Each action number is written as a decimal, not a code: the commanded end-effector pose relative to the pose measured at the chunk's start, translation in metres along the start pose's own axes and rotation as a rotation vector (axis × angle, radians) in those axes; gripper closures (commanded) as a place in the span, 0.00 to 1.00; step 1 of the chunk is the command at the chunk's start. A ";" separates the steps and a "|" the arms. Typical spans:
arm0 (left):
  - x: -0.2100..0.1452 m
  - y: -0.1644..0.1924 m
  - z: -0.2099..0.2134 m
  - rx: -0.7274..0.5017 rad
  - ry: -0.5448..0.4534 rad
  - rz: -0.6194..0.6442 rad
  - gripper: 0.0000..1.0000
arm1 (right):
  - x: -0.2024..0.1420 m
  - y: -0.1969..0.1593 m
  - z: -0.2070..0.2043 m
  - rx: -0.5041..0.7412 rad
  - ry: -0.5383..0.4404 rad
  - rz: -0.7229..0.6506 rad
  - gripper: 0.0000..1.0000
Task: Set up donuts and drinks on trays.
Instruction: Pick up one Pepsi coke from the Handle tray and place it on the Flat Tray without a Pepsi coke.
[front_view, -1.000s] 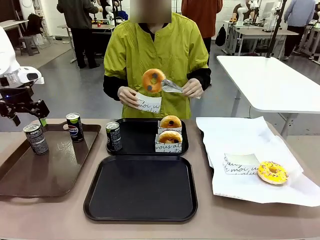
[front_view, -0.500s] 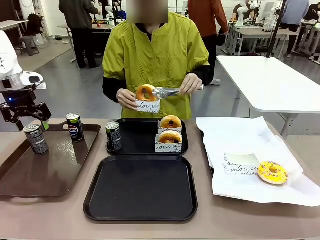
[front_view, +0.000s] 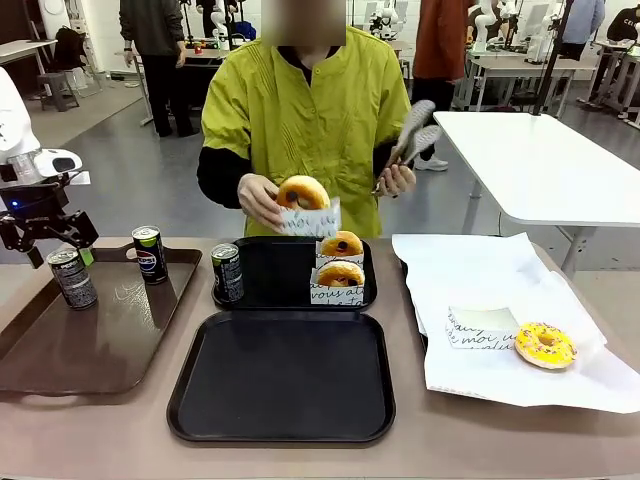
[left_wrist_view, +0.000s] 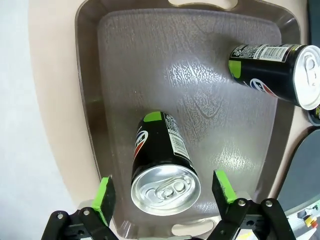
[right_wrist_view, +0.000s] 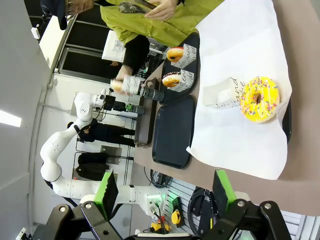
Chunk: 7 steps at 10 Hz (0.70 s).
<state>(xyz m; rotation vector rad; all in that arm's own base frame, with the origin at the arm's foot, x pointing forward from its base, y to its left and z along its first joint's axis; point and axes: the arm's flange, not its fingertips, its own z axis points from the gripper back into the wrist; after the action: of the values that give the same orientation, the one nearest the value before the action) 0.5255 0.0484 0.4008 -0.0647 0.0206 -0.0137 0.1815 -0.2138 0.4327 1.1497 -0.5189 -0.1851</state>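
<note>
At the left pincer: spread wide, gripping nothing, low over an upright can near one end of the brown tray, with a green pad on each side of the silver top and a gap on both. At the right pincer: likewise open and empty, well apart from everything on the desk. Likely trouble from here: closing too high on the can, at the rim rather than the body, and so tipping it or letting it slide out on the lift; clipping the second can just beyond on the same tray during the carry; meeting the person's hand, now above the far black tray with a boxed donut, if both head for that tray at once. Little room there already, beside the third can and two boxed donuts. Count: three cans, two on the brown tray and one on the far black tray. Four donuts, one in hand, two on the far tray, one yellow-glazed donut on the white paper. Four white boxes, three filled, one empty box beside the yellow donut. Three black trays, the near black tray bare. One brown tray. One pair of tongs in the person's other hand.
</note>
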 end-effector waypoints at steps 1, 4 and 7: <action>-0.002 0.005 -0.008 -0.007 -0.011 -0.024 0.00 | 0.002 0.000 0.000 0.019 -0.006 0.018 0.00; 0.002 0.005 -0.020 0.012 -0.022 -0.028 0.00 | 0.002 0.000 0.000 0.019 -0.006 0.018 0.00; 0.003 0.005 -0.032 0.019 -0.022 -0.028 0.00 | 0.002 0.000 0.000 0.019 -0.006 0.018 0.00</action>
<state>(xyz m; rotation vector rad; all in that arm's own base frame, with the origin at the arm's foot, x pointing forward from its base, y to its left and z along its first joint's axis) 0.5296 0.0492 0.3734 -0.0575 0.0141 -0.0287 0.1815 -0.2138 0.4327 1.1497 -0.5189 -0.1850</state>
